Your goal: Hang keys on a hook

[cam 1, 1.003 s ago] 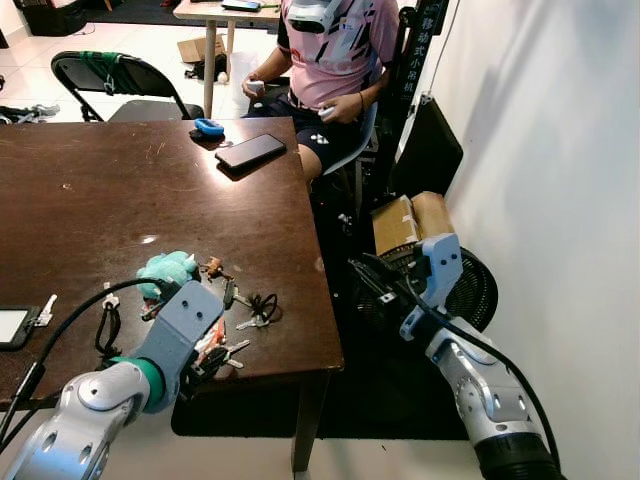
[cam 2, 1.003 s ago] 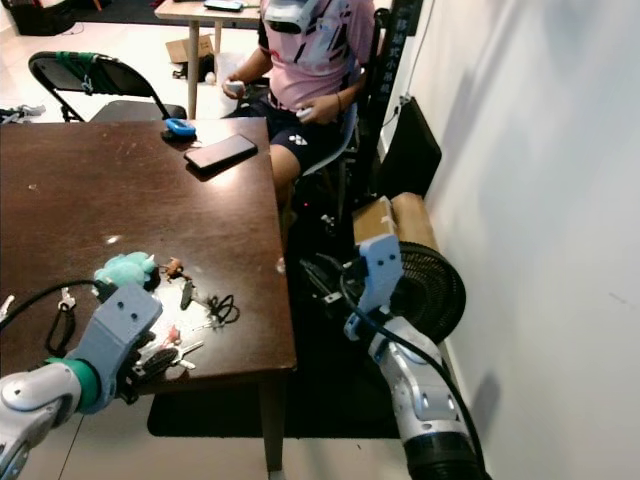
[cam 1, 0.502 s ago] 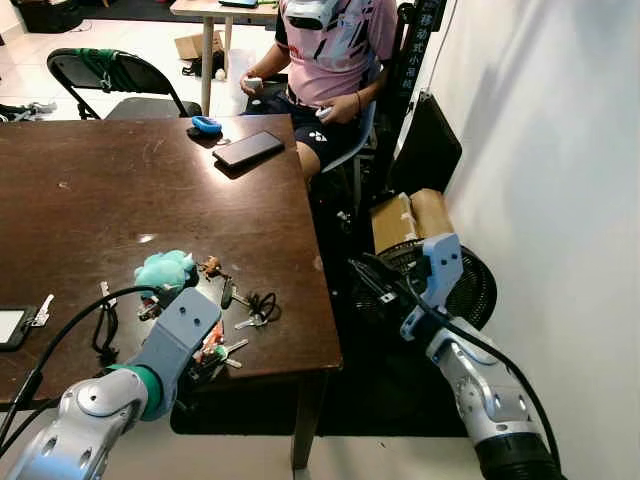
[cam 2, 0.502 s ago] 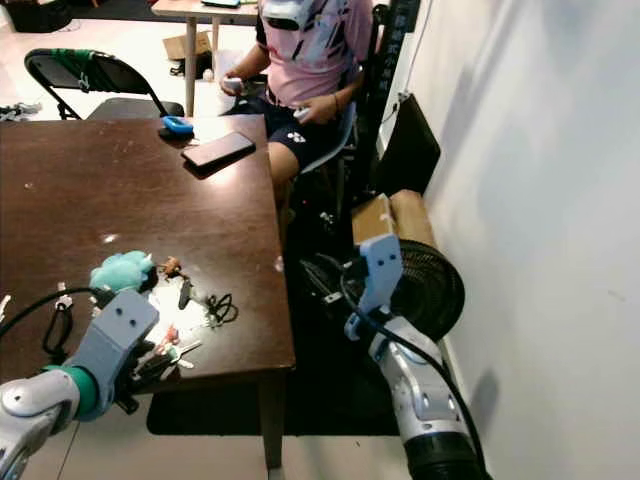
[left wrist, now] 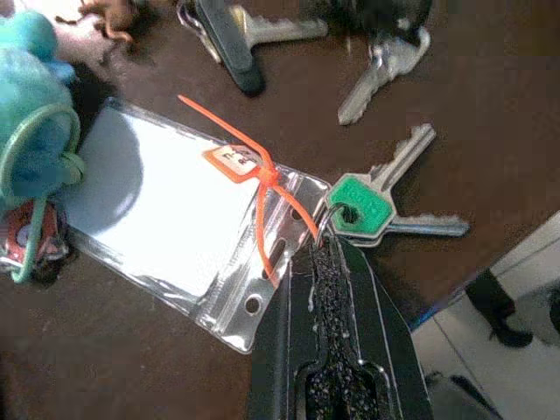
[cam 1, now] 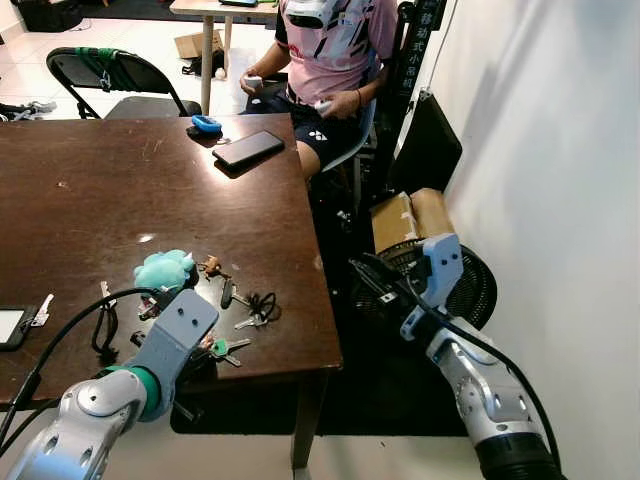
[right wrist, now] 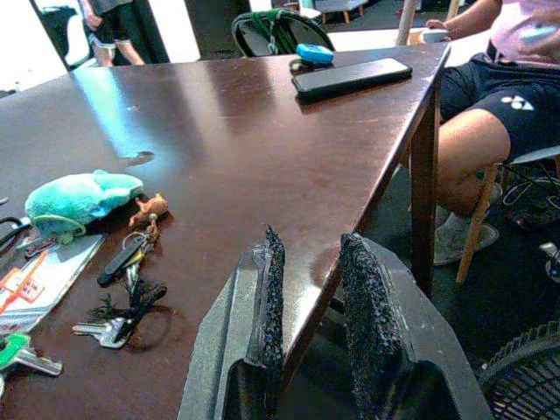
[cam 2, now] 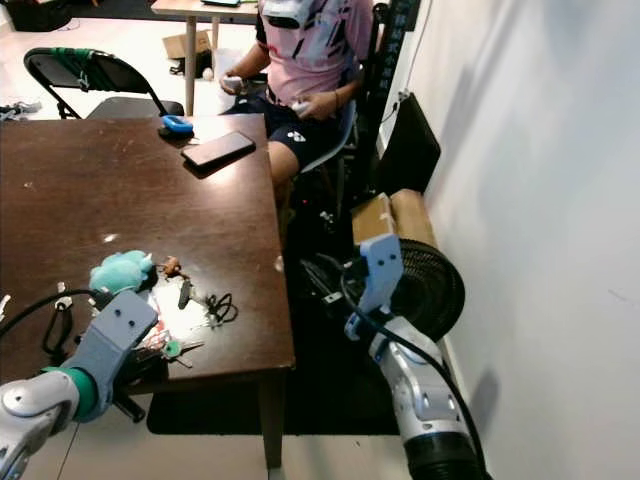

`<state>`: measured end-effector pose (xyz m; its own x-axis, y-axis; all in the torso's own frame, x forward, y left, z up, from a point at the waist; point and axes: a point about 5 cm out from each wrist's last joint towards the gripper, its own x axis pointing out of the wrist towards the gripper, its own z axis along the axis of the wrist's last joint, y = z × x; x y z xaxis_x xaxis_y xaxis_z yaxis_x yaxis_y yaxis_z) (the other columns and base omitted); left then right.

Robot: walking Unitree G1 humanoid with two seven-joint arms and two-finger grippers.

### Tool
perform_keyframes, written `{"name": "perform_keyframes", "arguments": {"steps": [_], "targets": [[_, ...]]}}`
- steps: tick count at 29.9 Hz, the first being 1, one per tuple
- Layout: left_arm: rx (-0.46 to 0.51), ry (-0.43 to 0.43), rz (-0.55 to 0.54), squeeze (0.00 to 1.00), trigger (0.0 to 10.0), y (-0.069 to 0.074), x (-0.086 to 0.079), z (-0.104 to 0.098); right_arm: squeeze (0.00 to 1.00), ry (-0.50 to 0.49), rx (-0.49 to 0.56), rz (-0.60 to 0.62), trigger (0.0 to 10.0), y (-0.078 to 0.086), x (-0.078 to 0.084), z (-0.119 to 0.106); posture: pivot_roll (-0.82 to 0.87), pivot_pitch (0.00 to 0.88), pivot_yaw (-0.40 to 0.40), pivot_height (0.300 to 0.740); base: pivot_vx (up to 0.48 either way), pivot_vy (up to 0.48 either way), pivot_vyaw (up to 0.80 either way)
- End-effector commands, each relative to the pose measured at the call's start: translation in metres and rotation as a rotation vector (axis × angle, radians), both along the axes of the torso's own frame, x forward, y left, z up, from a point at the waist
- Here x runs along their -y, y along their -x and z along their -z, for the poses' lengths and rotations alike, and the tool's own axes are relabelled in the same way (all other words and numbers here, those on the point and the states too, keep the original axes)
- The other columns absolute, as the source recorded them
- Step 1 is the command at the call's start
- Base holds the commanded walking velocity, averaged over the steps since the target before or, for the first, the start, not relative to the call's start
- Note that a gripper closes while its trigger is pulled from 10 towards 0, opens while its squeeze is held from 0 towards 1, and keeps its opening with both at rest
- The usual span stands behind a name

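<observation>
At the near edge of the brown tabletop (cam 1: 120,190), my left gripper (left wrist: 337,254) has its jaws pressed together, seemingly pinching the ring of the green-capped keys (left wrist: 372,206), which lie on the wood touching a clear card sleeve (left wrist: 166,219) beside a teal plush (cam 1: 163,269). My right gripper (right wrist: 308,262) hangs off the tabletop's side, jaws slightly parted and holding nothing. A person (cam 1: 330,50) sits beyond.

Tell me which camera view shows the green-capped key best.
The left wrist view: the green-capped key sits close and sharp, just past the shut left gripper, beside the clear card sleeve. The eye views show it small at the table's near edge; the right wrist view catches it at the frame's edge.
</observation>
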<state>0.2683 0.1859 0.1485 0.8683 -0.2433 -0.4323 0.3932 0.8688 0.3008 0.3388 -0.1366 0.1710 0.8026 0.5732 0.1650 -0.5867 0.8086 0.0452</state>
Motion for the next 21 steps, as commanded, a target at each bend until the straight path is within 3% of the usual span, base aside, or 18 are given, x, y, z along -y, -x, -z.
{"name": "perform_keyframes", "arguments": {"steps": [1, 4, 5, 6, 7, 9, 11, 14, 18, 21], "targets": [[0.014, 0.001, -0.01, 0.0, 0.0, 0.0, -0.002, -0.002, 0.0, -0.002, -0.011, 0.004, 10.0, 0.0, 0.002, 0.002, 0.14, 0.135, 0.062, 0.74, 0.0, 0.0, 0.0], [0.026, 0.011, -0.015, 0.0, 0.0, -0.001, -0.001, -0.005, 0.0, -0.002, -0.011, 0.004, 10.0, 0.0, 0.002, 0.002, 0.14, 0.135, 0.062, 0.74, 0.0, 0.0, 0.0], [0.154, 0.128, -0.027, 0.0, 10.0, -0.009, 0.007, -0.029, 0.0, -0.004, -0.007, 0.002, 10.0, 0.0, 0.001, 0.001, 0.13, 0.126, 0.061, 0.74, 0.0, 0.0, 0.0], [0.283, 0.23, -0.033, 0.0, 10.0, -0.014, 0.015, -0.055, 0.0, -0.01, 0.0, -0.001, 10.0, 0.0, -0.001, -0.001, 0.13, 0.116, 0.061, 0.74, 0.0, 0.0, 0.0], [0.283, 0.23, -0.033, 0.0, 10.0, -0.014, 0.015, -0.055, 0.0, -0.01, 0.0, -0.001, 10.0, 0.0, -0.001, -0.001, 0.13, 0.116, 0.061, 0.74, 0.0, 0.0, 0.0], [0.464, 0.357, -0.035, 0.0, 10.0, -0.019, 0.027, -0.094, 0.0, -0.024, 0.016, -0.004, 10.0, 0.0, -0.004, -0.005, 0.13, 0.108, 0.06, 0.74, 0.0, 0.0, 0.0], [0.495, 0.366, -0.035, 0.0, 10.0, -0.02, 0.03, -0.1, 0.0, -0.029, 0.021, -0.004, 10.0, 0.0, -0.004, -0.007, 0.13, 0.108, 0.06, 0.74, 0.0, 0.0, 0.0], [0.537, 0.315, -0.065, 0.0, 10.0, -0.026, 0.037, -0.106, 0.0, -0.037, 0.033, 0.015, 10.0, -0.003, -0.004, -0.009, 0.12, 0.098, 0.063, 0.74, 0.0, 0.0, 0.0], [0.524, 0.24, -0.088, 0.0, 10.0, -0.032, 0.04, -0.098, 0.0, -0.04, 0.042, 0.04, 10.0, -0.006, -0.003, -0.011, 0.12, 0.094, 0.063, 0.74, 0.0, 0.0, 0.0], [0.515, 0.236, -0.103, 0.0, 10.0, -0.034, 0.039, -0.095, 0.0, -0.033, 0.038, 0.024, 10.0, -0.006, -0.005, -0.01, 0.12, 0.097, 0.063, 0.74, 0.0, 0.0, 0.0]]}}
